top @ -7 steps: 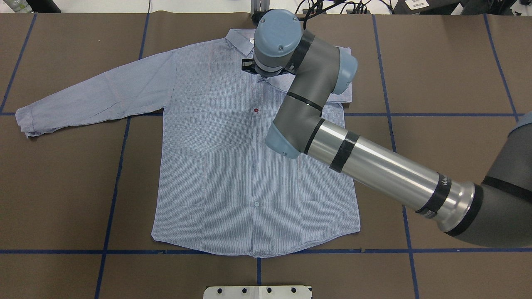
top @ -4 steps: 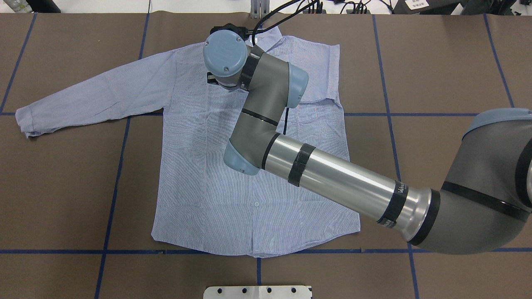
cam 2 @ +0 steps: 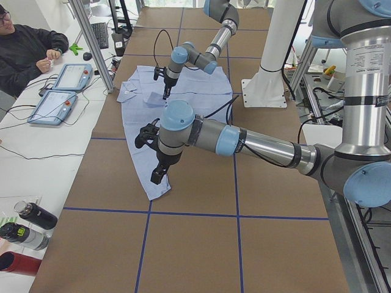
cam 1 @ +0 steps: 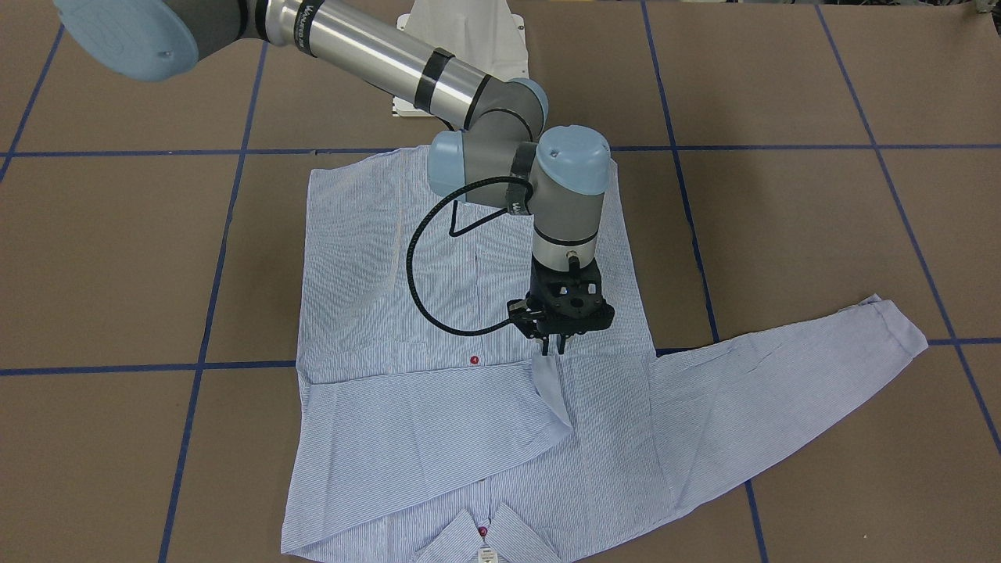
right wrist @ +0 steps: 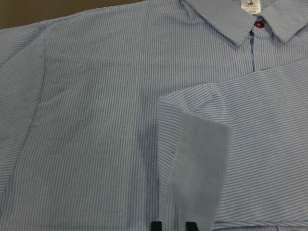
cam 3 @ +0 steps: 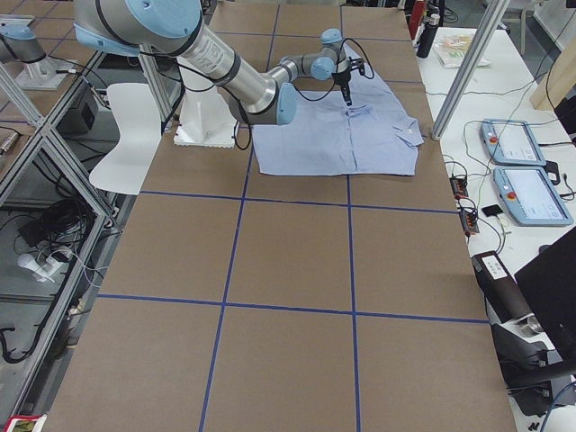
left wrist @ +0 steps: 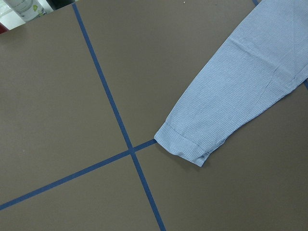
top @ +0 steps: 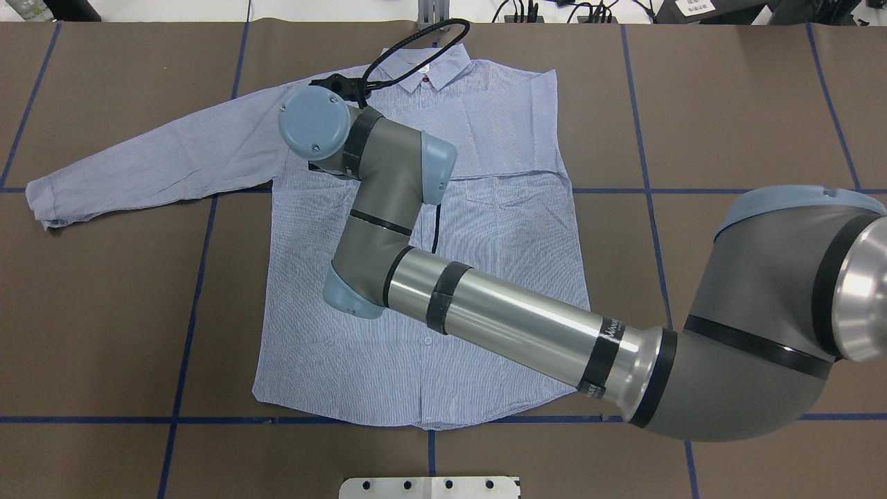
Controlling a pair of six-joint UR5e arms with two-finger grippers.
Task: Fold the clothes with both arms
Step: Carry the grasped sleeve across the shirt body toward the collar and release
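Observation:
The light blue striped shirt (top: pixel 513 229) lies flat, front up, with its collar (top: pixel 423 66) at the far edge. Its left sleeve is folded across the chest (cam 1: pixel 422 422). My right gripper (cam 1: pixel 551 348) is shut on that sleeve's cuff (right wrist: pixel 199 159) and holds it just above the shirt's right chest; its fingertips (right wrist: pixel 155 225) show at the bottom edge of the right wrist view. In the overhead view the wrist hides it. The right sleeve (top: pixel 159 159) lies stretched out. My left gripper (cam 2: pixel 157 176) hovers over that sleeve's cuff (left wrist: pixel 187 142); I cannot tell whether it is open or shut.
The white pedestal base (cam 1: pixel 461 31) stands at the near table edge. Blue tape lines (top: pixel 187 312) cross the brown table. An operator (cam 2: pixel 24 49), teach pendants (cam 2: pixel 67 76) and bottles (cam 2: pixel 30 226) are beside the table on the far side.
My right arm has swung left across the shirt with the cuff, from beside the collar to over the right chest. The left sleeve now lies folded over the front.

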